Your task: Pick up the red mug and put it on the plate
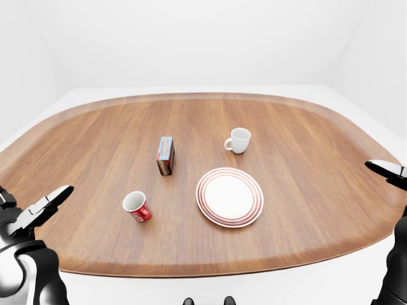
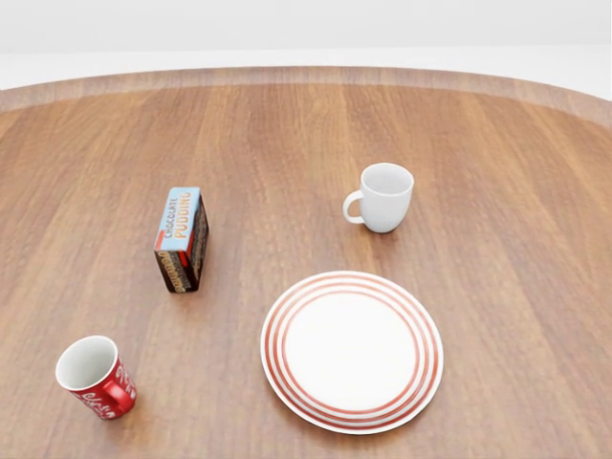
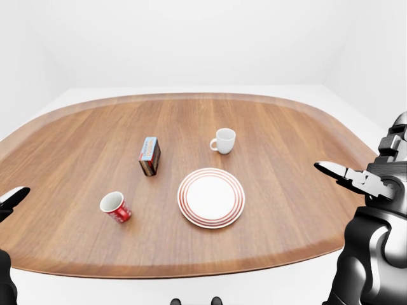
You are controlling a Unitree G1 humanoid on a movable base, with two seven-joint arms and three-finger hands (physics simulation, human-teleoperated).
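The red mug (image 2: 96, 378) with white lettering stands upright at the lower left of the head view, its mouth open and empty. A white plate (image 2: 352, 350) with red rings lies to its right, with nothing on it. My left hand (image 1: 39, 210) hangs at the left edge of the left-eye view, fingers spread and open, well left of the red mug (image 1: 137, 206). At the right edge of the right-eye view my right hand (image 3: 356, 178) is raised, fingers open, far right of the plate (image 3: 210, 197). Neither hand touches anything.
A chocolate pudding box (image 2: 182, 238) stands on edge above the mug. A white mug (image 2: 382, 197) stands above the plate. All rest on a large oval wooden table (image 1: 305, 159) whose near rim runs along the bottom of the eye views.
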